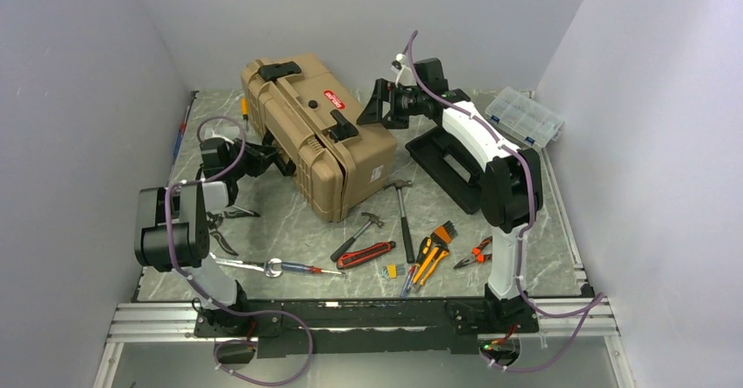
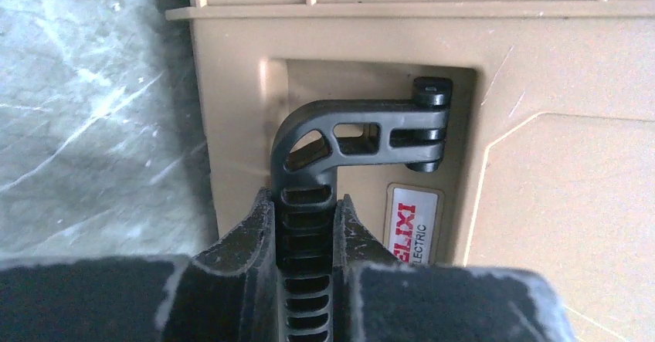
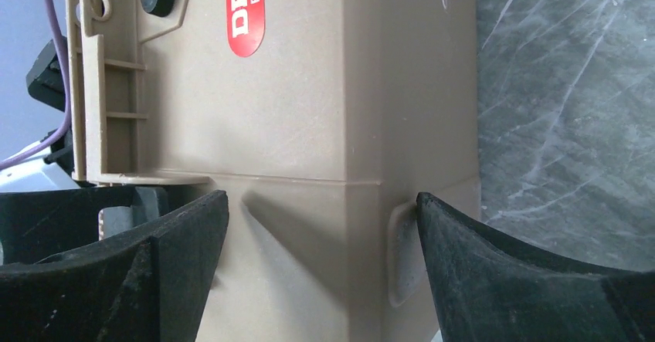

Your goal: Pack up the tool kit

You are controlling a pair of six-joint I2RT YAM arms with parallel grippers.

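1. My left gripper was clamped on the black handle, with the bar pinched between both fingers.
2. My right gripper was spread wide, 1 finger on either side of the toolbox's end. I could not tell whether either pad touched it.
3. The toolbox stood shut on its edge between the 2 grippers, with its black latches uppermost and its handle face toward the left arm. Its long axis ran from far left to near right.
4. I judged that the box had to come down flat and open before anything went in. The left arm had the only firm hold.
5. The insert tray lay just right of the toolbox, under the right arm.
6. In front of the toolbox lay 2 hammers, a red utility knife and pliers. All were loose, and I judged they would be in the way if the box tipped toward me.
7. The clear organiser case sat well to the right of the toolbox.
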